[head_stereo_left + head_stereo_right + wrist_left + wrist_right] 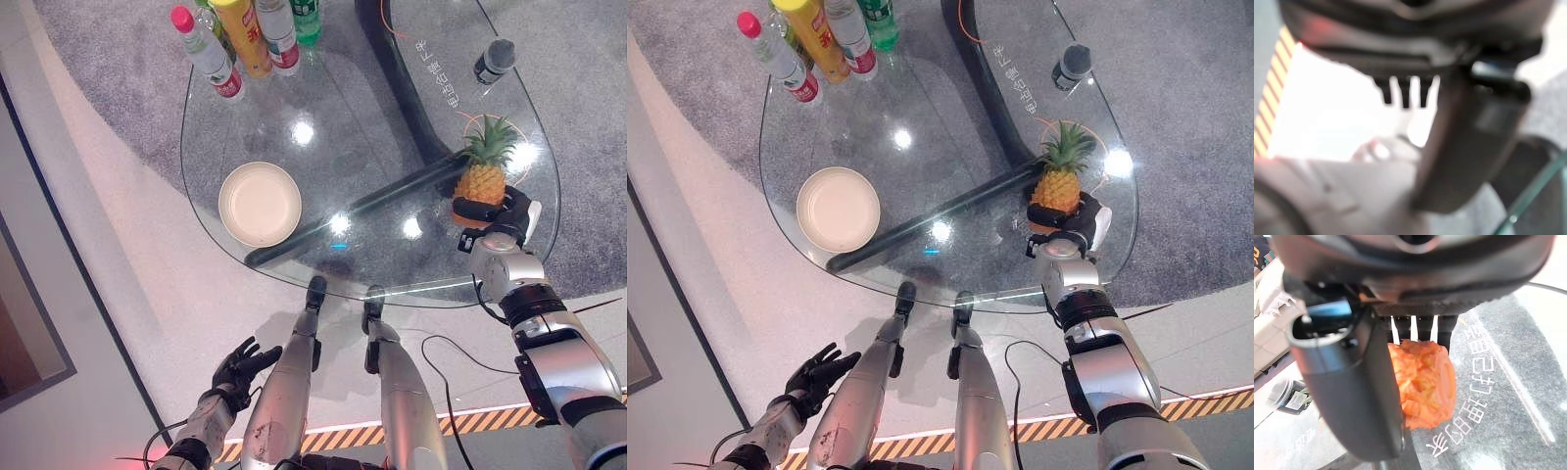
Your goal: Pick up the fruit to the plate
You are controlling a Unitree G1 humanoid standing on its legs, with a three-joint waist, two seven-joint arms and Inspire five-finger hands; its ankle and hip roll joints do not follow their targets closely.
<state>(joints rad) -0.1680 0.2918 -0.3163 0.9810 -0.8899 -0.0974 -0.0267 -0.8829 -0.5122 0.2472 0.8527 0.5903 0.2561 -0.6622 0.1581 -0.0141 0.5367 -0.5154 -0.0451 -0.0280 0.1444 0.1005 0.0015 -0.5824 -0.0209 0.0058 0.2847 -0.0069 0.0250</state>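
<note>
1. Pineapple [481, 178] stands upright on the glass tabletop [372, 127], green crown up, near the tabletop's right edge as the robot sees it.
2. Right hand [496, 217] is at the pineapple's near side, touching its base; dark fingers [477, 209] curl round the lower body of the fruit. Right wrist view confirms: orange fruit sits between thumb and fingers, so the hand is grasping the pineapple.
3. Pineapple's base looks to be at tabletop level; whether it's lifted can't be told.
4. Plate [260, 204], pale and round, lies flat on the tabletop well to the left of the pineapple, close to the near edge. Nothing on it; fruit and plate are well apart.
5. Bottles [250, 37] stand grouped at the tabletop's far-left end, far from the pineapple & beyond the plate: one w/ a red cap, one yellow, one w/ a red label, one green.
6. Small dark jar [494, 61] w/ grey lid stands beyond the pineapple, near the far-right edge.
7. Left hand [238, 366] hangs below the tabletop's near edge, on the robot's side of the plate and off the glass, well apart from the pineapple. Its fingers are spread and relaxed, holding nothing.
8. Through the glass: dark curved table base under the tabletop, grey carpet [118, 59] beyond, pale floor nearer the robot.
</note>
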